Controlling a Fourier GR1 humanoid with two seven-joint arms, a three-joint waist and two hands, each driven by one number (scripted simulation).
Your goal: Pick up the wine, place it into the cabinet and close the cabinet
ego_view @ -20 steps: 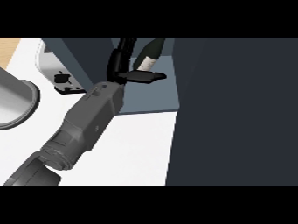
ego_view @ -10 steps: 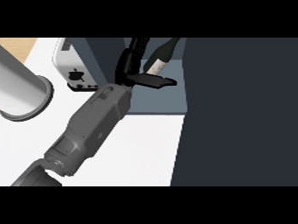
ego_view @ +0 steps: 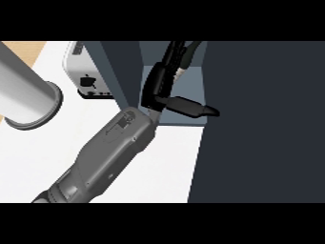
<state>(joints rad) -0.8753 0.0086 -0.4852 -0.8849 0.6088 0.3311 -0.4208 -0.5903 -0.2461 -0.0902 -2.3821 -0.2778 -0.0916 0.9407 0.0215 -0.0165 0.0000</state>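
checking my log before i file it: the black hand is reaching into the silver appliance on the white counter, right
Not quite. The head view shows the black hand reaching into the cabinet, not the silver appliance, which stands to its left on the white counter.

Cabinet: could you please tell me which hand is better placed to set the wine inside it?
The left. The left hand is already reaching into the open cabinet, apparently open and clear of the wine bottle, which it mostly hides. The right hand shows nowhere in the head view.
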